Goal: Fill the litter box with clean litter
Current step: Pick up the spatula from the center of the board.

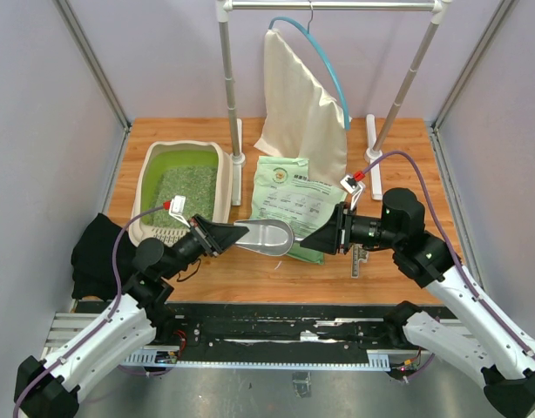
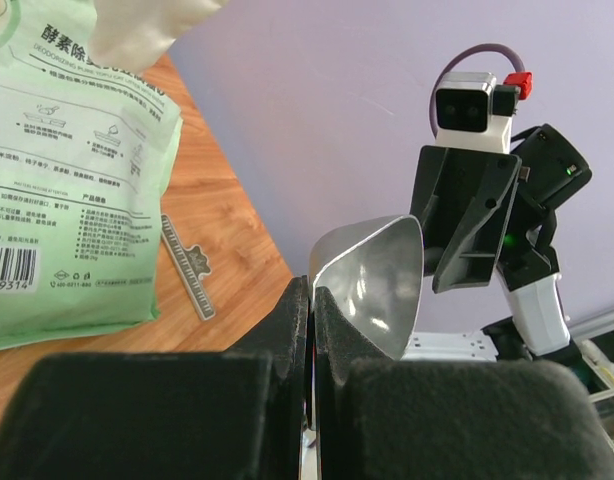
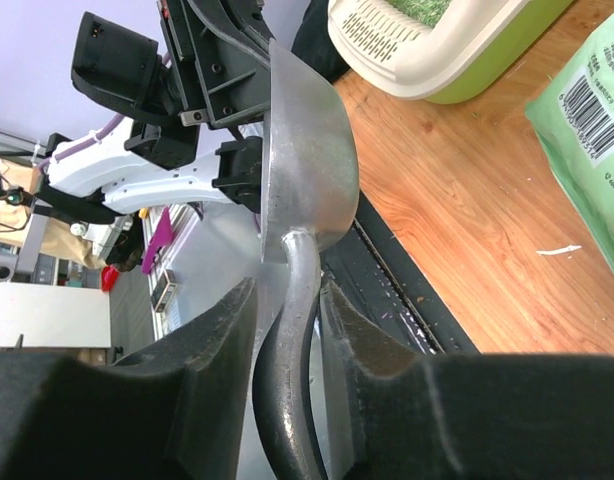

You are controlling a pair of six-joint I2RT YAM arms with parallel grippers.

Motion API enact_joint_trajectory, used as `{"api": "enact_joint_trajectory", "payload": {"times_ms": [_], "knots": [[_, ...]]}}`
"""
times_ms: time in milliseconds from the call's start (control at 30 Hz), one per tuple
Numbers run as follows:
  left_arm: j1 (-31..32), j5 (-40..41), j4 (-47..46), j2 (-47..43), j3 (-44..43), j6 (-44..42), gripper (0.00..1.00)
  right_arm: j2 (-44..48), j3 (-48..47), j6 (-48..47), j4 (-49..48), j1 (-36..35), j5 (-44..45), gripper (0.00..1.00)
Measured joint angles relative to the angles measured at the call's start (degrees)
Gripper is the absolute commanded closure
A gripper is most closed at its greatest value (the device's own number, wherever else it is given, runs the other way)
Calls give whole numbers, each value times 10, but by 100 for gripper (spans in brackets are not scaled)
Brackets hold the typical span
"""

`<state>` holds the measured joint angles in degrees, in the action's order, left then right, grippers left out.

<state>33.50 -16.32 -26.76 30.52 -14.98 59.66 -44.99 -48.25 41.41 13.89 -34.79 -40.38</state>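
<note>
Scoop point(image 1: 267, 237) is held by left hand point(image 1: 235, 233).

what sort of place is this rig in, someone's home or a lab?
Most likely a lab test cell staged as a home: plain panel walls box in a wooden table, with a litter box and a clothes rack as props.

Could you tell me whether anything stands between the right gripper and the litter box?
Yes. The metal scoop, its handle between the fingers of the right gripper, and the left gripper, shut on the scoop's bowl, both lie before the litter box.
</note>
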Motion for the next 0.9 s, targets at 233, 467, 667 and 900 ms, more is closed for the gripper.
{"api": "enact_joint_trajectory", "payload": {"times_ms": [233,467,667,900], "knots": [[0,1,-6,2,0,2,100,1,0,6,-4,0,-3,64],[0,2,-15,2,0,5,100,-2,0,6,-4,0,-6,67],[0,2,-16,2,0,6,100,-7,0,9,-6,-1,-10,76],[0,2,-17,2,0,6,100,-6,0,10,-6,-1,-9,82]]}}
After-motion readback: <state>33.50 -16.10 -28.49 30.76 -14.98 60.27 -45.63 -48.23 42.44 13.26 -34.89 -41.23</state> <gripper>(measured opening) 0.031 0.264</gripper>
